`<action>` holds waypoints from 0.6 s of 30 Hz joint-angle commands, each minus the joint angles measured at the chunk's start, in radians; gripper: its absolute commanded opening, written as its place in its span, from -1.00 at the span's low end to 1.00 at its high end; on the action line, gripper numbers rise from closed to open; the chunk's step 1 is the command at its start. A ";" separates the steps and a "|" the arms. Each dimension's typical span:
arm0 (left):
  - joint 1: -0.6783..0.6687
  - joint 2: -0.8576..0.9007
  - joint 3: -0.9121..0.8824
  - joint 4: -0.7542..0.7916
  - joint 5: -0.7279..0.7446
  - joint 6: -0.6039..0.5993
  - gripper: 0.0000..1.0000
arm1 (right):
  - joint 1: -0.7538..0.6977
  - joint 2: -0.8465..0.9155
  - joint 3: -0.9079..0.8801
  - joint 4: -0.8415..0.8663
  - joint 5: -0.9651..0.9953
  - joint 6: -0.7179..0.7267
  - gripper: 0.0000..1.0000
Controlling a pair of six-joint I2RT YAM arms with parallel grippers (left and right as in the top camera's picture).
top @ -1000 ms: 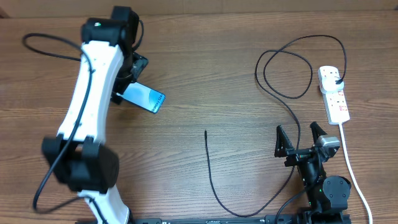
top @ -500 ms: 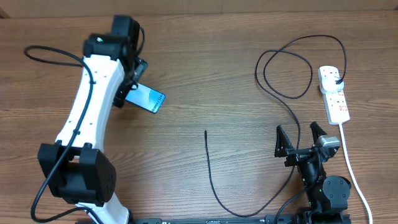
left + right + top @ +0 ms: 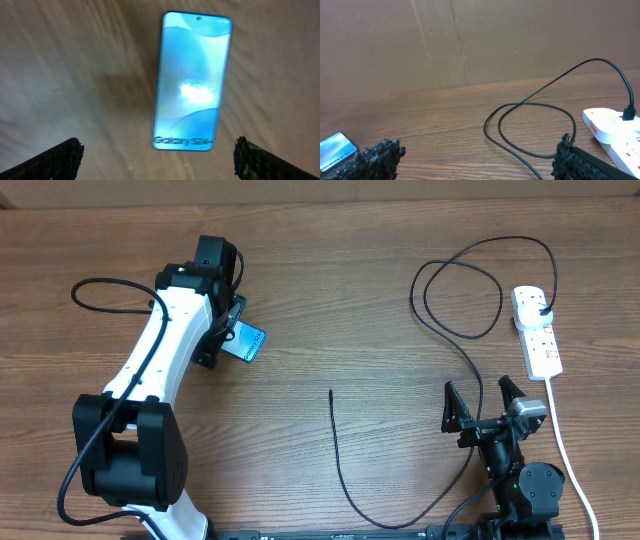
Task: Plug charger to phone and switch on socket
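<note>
We see the phone (image 3: 192, 82) lying flat, screen glowing; the black charger (image 3: 335, 438) is plugged into the white socket (image 3: 540, 345), its tip well apart from the phone.

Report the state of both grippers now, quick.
Left gripper: open, holding nothing, jaws spread wide, facing the slim rectangular smartphone with a glowing blue screen.
Right gripper: open, holding nothing.

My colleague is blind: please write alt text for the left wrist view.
A lit phone lies screen-up on the wooden table, untouched. The open left gripper hovers over it, black fingertips at the bottom corners.
</note>
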 commanded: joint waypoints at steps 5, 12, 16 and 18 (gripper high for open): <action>0.013 0.056 -0.044 0.124 0.099 -0.049 0.99 | 0.006 -0.011 -0.011 0.003 0.013 0.000 1.00; 0.085 0.110 -0.045 0.138 0.214 0.041 0.99 | 0.006 -0.011 -0.011 0.003 0.013 0.000 1.00; 0.112 0.111 -0.045 0.115 0.213 0.075 0.99 | 0.006 -0.011 -0.011 0.003 0.013 0.000 1.00; 0.117 0.112 -0.045 0.116 0.213 0.090 0.99 | 0.006 -0.011 -0.011 0.003 0.013 0.000 1.00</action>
